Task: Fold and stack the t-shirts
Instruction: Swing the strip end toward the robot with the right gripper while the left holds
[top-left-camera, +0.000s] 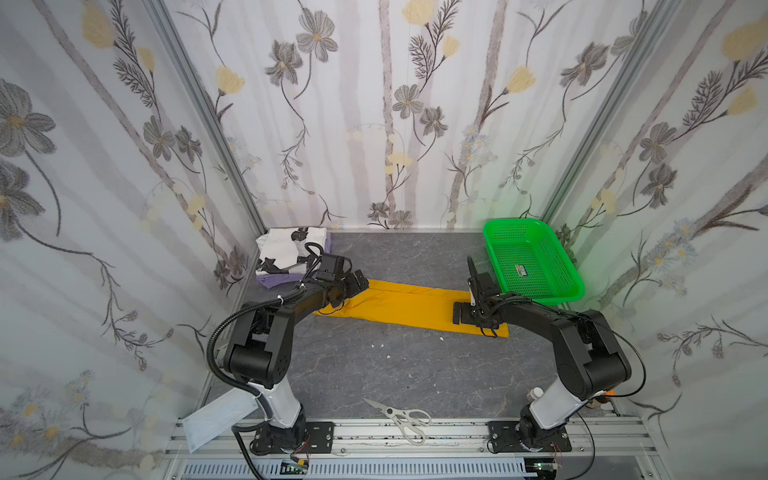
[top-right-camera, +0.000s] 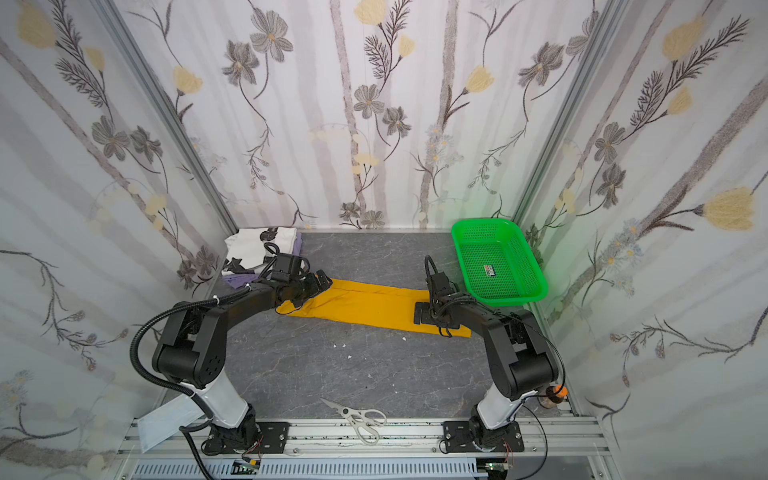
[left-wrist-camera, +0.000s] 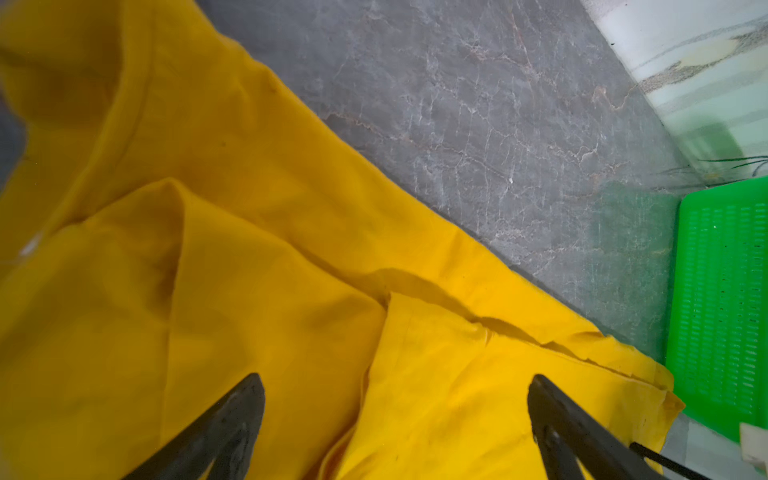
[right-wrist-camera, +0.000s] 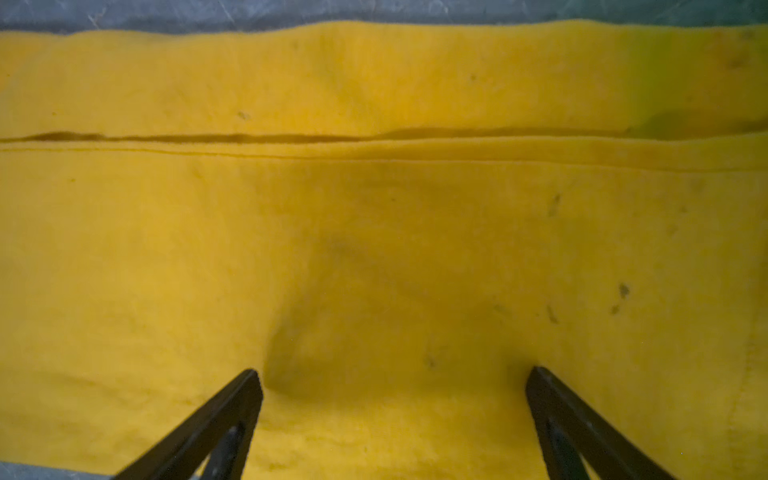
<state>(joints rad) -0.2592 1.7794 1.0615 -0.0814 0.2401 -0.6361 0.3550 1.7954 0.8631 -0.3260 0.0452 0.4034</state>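
A mustard-yellow t-shirt (top-left-camera: 407, 309) (top-right-camera: 374, 305) lies on the grey table as a long folded strip running left to right. My left gripper (top-left-camera: 358, 283) (top-right-camera: 322, 280) is open just over its left end; in the left wrist view the gripper (left-wrist-camera: 397, 384) shows wide jaws over loose folds of yellow cloth (left-wrist-camera: 249, 249). My right gripper (top-left-camera: 462, 311) (top-right-camera: 424, 312) is open, low over the right end, with flat yellow cloth (right-wrist-camera: 374, 228) between its fingers (right-wrist-camera: 245, 399). A white printed t-shirt (top-left-camera: 286, 249) (top-right-camera: 255, 247) rests on a lavender one (top-left-camera: 276, 280) (top-right-camera: 239, 280) at the back left corner.
A bright green perforated basket (top-left-camera: 532, 259) (top-right-camera: 496, 257) (left-wrist-camera: 723, 307) stands at the back right, close to the right arm. Scissors (top-left-camera: 401, 417) (top-right-camera: 359, 417) lie at the table's front edge. A face mask (top-left-camera: 220, 419) hangs off the front left rail. Patterned walls close in three sides.
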